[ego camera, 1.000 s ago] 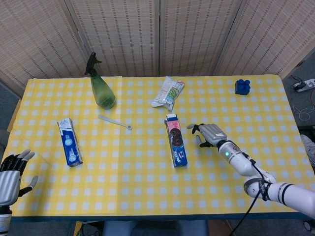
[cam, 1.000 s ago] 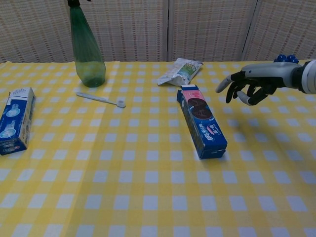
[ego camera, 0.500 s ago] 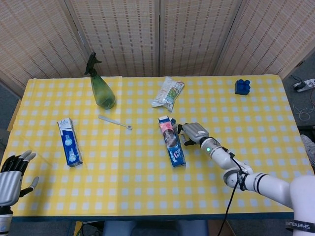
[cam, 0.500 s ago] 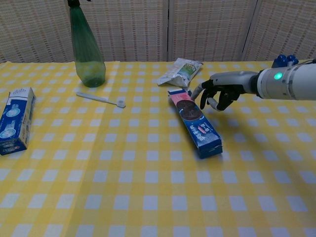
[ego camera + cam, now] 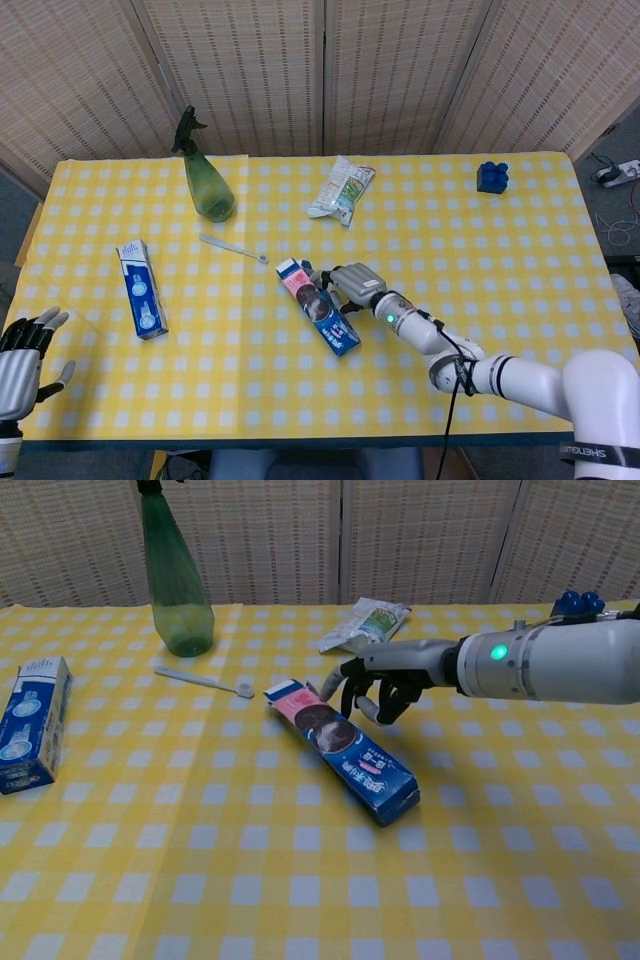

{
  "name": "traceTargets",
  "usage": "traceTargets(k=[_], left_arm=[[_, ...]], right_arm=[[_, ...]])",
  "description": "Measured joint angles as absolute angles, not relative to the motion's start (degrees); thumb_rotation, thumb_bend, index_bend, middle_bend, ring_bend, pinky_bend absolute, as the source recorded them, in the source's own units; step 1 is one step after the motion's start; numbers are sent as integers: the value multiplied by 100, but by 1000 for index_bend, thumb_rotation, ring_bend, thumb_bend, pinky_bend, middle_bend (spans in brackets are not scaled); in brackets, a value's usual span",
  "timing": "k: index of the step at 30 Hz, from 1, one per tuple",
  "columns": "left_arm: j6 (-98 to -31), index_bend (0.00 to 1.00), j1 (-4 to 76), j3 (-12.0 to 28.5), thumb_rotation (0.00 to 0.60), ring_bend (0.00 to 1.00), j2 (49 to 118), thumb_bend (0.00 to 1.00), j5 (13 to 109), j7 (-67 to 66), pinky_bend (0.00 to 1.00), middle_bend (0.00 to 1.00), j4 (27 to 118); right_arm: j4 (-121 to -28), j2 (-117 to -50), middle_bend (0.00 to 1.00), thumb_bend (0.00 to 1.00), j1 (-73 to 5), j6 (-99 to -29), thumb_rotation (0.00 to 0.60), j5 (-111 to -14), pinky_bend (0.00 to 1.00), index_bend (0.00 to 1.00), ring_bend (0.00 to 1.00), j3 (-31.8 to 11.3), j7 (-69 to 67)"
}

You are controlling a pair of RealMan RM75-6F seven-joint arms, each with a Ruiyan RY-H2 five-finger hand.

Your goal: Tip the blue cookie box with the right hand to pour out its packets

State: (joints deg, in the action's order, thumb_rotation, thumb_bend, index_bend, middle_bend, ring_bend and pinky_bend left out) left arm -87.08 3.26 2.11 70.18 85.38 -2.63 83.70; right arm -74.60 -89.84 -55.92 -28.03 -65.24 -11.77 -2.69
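Note:
The blue cookie box [image 5: 318, 306] [image 5: 342, 750] lies flat and slanted on the yellow checked cloth, pink end toward the far left and blue end toward the near right. My right hand [image 5: 348, 283] [image 5: 375, 685] sits against the box's right side near the pink end, fingers loosely curled and touching it without wrapping round it. None of the box's own packets show outside it. My left hand [image 5: 20, 350] hangs at the near left corner of the table, fingers apart and holding nothing; the chest view does not show it.
A green spray bottle [image 5: 208, 190] [image 5: 175, 590] stands at the far left. A snack packet [image 5: 342, 188] [image 5: 368, 625] lies behind the box, a white toothbrush [image 5: 232, 248] [image 5: 203, 680] to its left. A blue-white carton [image 5: 140, 289] [image 5: 30, 735] lies left; a blue block [image 5: 491, 176] [image 5: 576, 602] far right.
My right hand has swept leftward into the cookie box. The box's pink end has swung left, so the box now lies diagonally. The left hand has barely moved.

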Motion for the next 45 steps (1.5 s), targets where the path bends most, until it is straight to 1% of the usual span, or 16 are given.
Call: traceTargets(k=[3, 6, 10, 13, 19, 23, 34, 40, 45], left_arm=[[-8712, 212, 325, 211, 600, 159, 7016, 333, 8544, -263, 88, 161, 8378], [-8707, 213, 328, 210, 600, 159, 7021, 333, 8551, -273, 88, 161, 8386], [-8684, 215, 355, 213, 600, 159, 7033, 333, 8571, -304, 88, 161, 8408], [-8684, 216, 372, 216, 600, 159, 7042, 333, 8601, -326, 88, 161, 8432], [-8695, 218, 377, 203, 600, 159, 7036, 333, 8634, -371, 88, 161, 8474], [-8705, 218, 359, 195, 600, 159, 7033, 333, 8621, -367, 88, 161, 8477], [-8716, 218, 317, 177, 600, 159, 7043, 333, 8593, -326, 88, 161, 8433], [-8705, 219, 323, 180, 600, 159, 7067, 333, 8597, -300, 88, 161, 8402], [-8688, 219, 333, 185, 600, 159, 7082, 333, 8593, -287, 88, 161, 8383]], right_arm=[[-7678, -8884, 303, 568, -5512, -3038, 600, -6758, 352, 170, 222, -1168, -325], [-7925, -8742, 303, 525, -5392, -3417, 600, -7044, 352, 170, 222, -1133, -312], [-8333, -8531, 310, 512, -5199, -4037, 600, -7573, 342, 170, 218, -999, -164], [-8641, -8415, 315, 513, -5103, -4256, 600, -7996, 336, 170, 214, -827, -135], [-8939, -8361, 326, 515, -5065, -4387, 600, -8825, 334, 170, 214, -357, -220], [-8886, -8525, 333, 518, -5101, -4403, 600, -9142, 332, 170, 214, -122, -253], [-8342, -8941, 347, 524, -5194, -4447, 600, -9448, 332, 170, 214, 157, -551], [-8225, -8846, 354, 527, -5129, -4557, 600, -9489, 332, 170, 214, 282, -570], [-8131, -8665, 355, 529, -5025, -4595, 600, -9329, 332, 170, 214, 309, -589]])
